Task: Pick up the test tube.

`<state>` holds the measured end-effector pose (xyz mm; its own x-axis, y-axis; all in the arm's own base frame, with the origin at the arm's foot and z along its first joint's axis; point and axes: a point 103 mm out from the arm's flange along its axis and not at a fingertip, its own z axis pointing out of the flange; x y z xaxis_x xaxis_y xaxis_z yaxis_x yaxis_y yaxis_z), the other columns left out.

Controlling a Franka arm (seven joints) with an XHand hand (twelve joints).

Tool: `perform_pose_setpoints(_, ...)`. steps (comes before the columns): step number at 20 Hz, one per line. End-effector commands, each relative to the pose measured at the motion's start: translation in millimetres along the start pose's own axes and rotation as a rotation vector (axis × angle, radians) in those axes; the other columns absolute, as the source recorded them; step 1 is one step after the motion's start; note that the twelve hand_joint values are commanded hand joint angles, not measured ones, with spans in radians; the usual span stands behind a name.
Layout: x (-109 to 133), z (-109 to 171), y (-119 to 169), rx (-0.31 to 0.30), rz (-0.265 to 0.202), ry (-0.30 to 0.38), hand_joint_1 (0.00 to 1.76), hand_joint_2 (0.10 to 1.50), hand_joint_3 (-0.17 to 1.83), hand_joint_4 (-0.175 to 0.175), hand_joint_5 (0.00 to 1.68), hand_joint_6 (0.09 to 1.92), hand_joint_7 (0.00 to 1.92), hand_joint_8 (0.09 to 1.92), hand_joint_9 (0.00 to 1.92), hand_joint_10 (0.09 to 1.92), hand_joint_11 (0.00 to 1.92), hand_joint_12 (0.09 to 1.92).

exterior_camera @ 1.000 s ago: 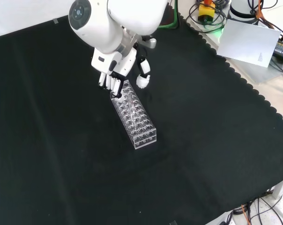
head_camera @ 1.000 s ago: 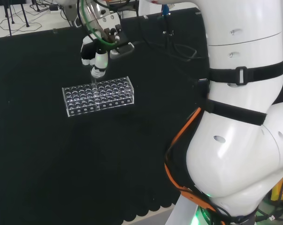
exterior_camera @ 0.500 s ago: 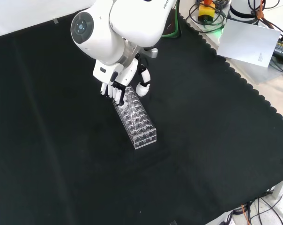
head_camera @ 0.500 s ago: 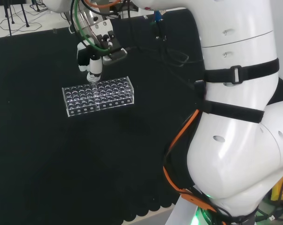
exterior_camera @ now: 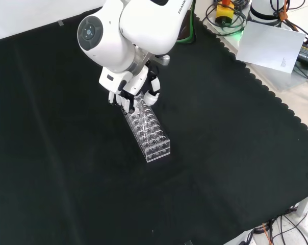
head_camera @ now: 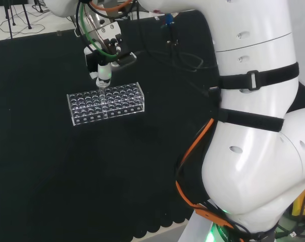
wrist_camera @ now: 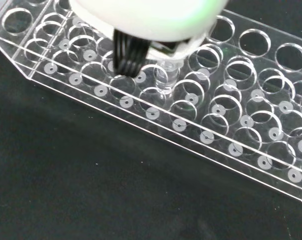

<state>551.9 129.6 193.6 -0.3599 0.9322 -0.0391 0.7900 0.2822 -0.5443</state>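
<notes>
Clear plastic is most of what we have to work with: a test-tube rack [head_camera: 105, 103] lies in the upper left of the head view, on the black cloth [head_camera: 51, 176]. Our hand [exterior_camera: 135, 92] hangs over the rack's far end, upper centre of the front view, its fingers [exterior_camera: 124, 98] pointing down at the holes and the thumb [exterior_camera: 152, 97] close beside them.

In the wrist view a clear test tube [wrist_camera: 164, 76] stands upright in a hole near the middle of the rack, its top under the blurred white palm [wrist_camera: 146, 17]. We think the fingers are closing around it, but we cannot tell whether they touch the glass.

So we judge this the grasping step. Next we need the fingers and thumb pinching the tube's top, then a straight lift so it clears its hole without dragging the rack.
</notes>
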Motion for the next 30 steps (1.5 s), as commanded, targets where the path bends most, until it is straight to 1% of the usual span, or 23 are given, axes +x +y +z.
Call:
perform_pose_setpoints(1, 0, 0, 5, -0.007, 0.027, 0.031, 1.21, 0.52, 0.8, -0.175, 0.85, 0.88, 1.17, 0.83, 0.94, 0.77, 0.59, 1.35)
perform_pose_setpoints(4, 3, 0, 9, -0.015, 0.059, 0.087, 1.22, 0.53, 0.8, -0.175, 0.89, 0.87, 1.23, 0.81, 1.02, 0.74, 0.65, 1.33)
perform_pose_setpoints(6, 6, 0, 11, -0.018, 0.072, 0.123, 1.22, 0.53, 0.8, -0.175, 0.91, 0.86, 1.25, 0.8, 1.06, 0.72, 0.68, 1.31)
perform_pose_setpoints(10, 16, -2, 16, -0.012, 0.07, 0.146, 1.23, 0.53, 0.8, -0.175, 0.92, 0.86, 1.27, 0.8, 1.09, 0.72, 0.7, 1.31)
perform_pose_setpoints(12, 19, -2, 16, -0.021, 0.07, 0.151, 1.23, 0.52, 0.8, -0.175, 0.92, 0.86, 1.27, 0.8, 1.1, 0.72, 0.7, 1.31)
perform_pose_setpoints(13, 13, 3, 13, -0.033, 0.093, 0.169, 1.23, 0.52, 0.8, -0.175, 0.93, 0.86, 1.28, 0.8, 1.1, 0.72, 0.7, 1.31)
perform_pose_setpoints(15, 13, 3, 13, -0.052, 0.113, 0.168, 1.27, 0.68, 0.61, -0.175, 1.07, 0.8, 1.24, 0.78, 1.16, 0.74, 0.76, 1.28)
perform_pose_setpoints(16, 14, 2, 14, -0.059, 0.119, 0.164, 1.29, 0.7, 0.59, -0.175, 1.13, 0.77, 1.24, 0.75, 1.2, 0.76, 0.83, 1.25)
perform_pose_setpoints(17, 15, 1, 14, -0.07, 0.124, 0.156, 1.34, 0.7, 0.58, -0.175, 1.16, 0.75, 1.27, 0.76, 1.2, 0.73, 0.91, 1.21)
perform_pose_setpoints(20, 16, -2, 12, -0.113, 0.126, 0.136, 1.42, 0.61, 0.71, -0.175, 1.23, 0.72, 1.33, 0.77, 1.24, 0.65, 1.14, 1.14)
perform_pose_setpoints(22, 16, -4, 11, -0.134, 0.125, 0.13, 1.43, 0.57, 0.76, -0.175, 1.27, 0.67, 1.36, 0.74, 1.29, 0.58, 1.23, 1.11)
perform_pose_setpoints(26, 16, -6, 7, -0.173, 0.113, 0.126, 1.44, 0.53, 0.79, -0.175, 1.35, 0.53, 1.43, 0.62, 1.39, 0.42, 1.31, 1.08)
perform_pose_setpoints(30, 15, -9, 4, -0.193, 0.107, 0.123, 1.45, 0.5, 0.81, -0.175, 1.4, 0.47, 1.46, 0.55, 1.44, 0.35, 1.35, 1.06)
